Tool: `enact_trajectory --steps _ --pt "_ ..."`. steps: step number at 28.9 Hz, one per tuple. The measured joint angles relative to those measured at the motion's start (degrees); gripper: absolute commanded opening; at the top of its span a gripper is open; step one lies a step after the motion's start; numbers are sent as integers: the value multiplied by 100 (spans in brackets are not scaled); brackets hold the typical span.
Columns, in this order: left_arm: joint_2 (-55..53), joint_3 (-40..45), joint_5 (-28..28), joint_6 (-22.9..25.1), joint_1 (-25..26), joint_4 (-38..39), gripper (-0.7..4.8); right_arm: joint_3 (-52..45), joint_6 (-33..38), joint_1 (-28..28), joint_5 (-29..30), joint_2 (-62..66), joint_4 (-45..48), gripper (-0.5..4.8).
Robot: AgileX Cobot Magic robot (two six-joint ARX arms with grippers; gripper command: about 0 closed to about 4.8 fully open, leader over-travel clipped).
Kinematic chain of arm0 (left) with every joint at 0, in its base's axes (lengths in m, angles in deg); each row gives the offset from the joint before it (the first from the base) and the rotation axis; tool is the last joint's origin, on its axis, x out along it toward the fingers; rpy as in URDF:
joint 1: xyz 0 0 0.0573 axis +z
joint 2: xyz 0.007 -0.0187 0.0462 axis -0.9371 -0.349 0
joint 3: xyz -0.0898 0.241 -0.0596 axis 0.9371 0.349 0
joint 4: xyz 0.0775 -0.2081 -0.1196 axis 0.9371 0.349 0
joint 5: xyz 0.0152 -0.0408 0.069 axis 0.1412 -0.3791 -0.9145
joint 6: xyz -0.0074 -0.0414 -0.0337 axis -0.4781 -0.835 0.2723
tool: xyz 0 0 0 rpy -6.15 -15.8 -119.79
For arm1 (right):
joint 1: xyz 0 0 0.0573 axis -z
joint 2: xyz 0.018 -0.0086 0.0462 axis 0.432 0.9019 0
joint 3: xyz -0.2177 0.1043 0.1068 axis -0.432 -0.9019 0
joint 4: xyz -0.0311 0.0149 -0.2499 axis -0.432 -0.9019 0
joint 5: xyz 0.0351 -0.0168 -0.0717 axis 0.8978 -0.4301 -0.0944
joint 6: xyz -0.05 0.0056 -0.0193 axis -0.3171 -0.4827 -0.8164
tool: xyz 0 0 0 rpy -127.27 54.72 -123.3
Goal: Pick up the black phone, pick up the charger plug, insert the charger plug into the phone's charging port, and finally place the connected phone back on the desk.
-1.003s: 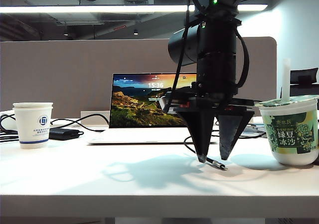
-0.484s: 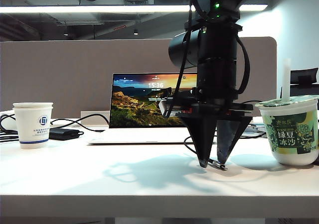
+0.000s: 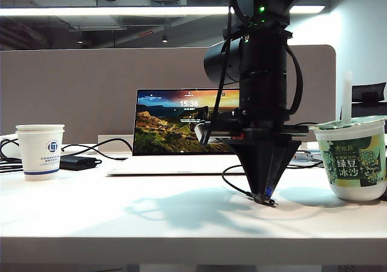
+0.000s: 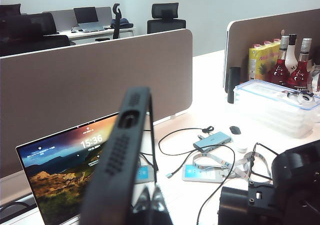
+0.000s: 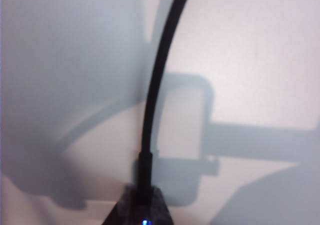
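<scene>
In the left wrist view the black phone (image 4: 118, 160) stands edge-on and raised above the desk, with my left gripper (image 4: 151, 201) shut on it. The phone's charging port (image 4: 129, 119) shows as an oblong slot in the upper short edge, between rows of speaker holes. In the exterior view my right gripper (image 3: 266, 194) points straight down at the desk (image 3: 121, 217), right of centre. Its fingers are shut on the charger plug (image 3: 269, 202), whose tip sticks out at the tabletop. In the right wrist view the thin black cable (image 5: 155, 85) runs away from the right gripper (image 5: 144, 207) over the white surface.
An open laptop (image 3: 175, 130) stands behind the right gripper. A paper cup (image 3: 40, 151) and a small black power brick (image 3: 77, 162) are at the left. A green drink cup (image 3: 354, 157) stands close on the right. A clear plastic box (image 4: 280, 105), bottles (image 4: 292, 67) and loose cables lie further back.
The right gripper's fingers have come together around the charger plug on the desk. The arm itself has stayed in place, and the plug still lies at the tabletop.
</scene>
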Motion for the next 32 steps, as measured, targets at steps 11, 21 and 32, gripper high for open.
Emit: enact_trajectory --steps 11,21,32 --pt "0 0 0 0 -2 2 -7 7 -2 4 87 -7 -24 -1" --pt "0 0 0 0 0 2 -7 262 -4 2 833 42 -192 -1" --pt "0 0 0 2 0 4 -7 898 9 0 1408 61 -225 60"
